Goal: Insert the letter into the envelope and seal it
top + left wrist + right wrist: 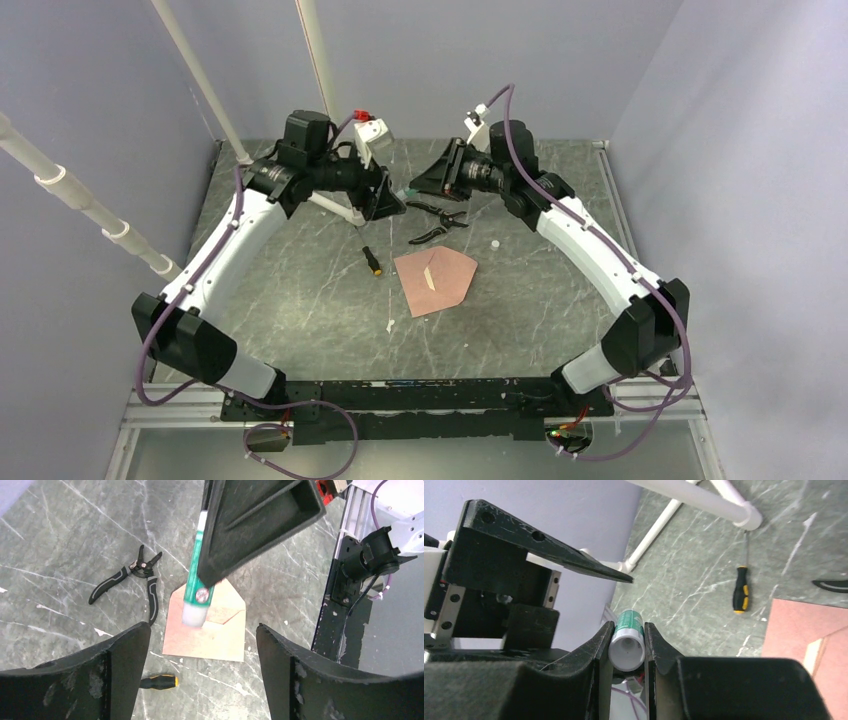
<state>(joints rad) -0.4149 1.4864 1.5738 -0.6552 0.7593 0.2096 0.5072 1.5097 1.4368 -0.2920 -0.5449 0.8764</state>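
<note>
Plainly, the right jaws are pinched shut around a green-and-white glue stick [626, 650], whose white end faces the wrist camera. The left jaws stand wide apart and hold nothing. Seen from above, the envelope [435, 282] lies flat on the table [300, 300] with its flap open, at about 6 o'clock from both sets of jaws and touching neither. Pliers [437, 215] lie at its 12 o'clock, and a screwdriver [372, 262] at its 10 o'clock.
</note>
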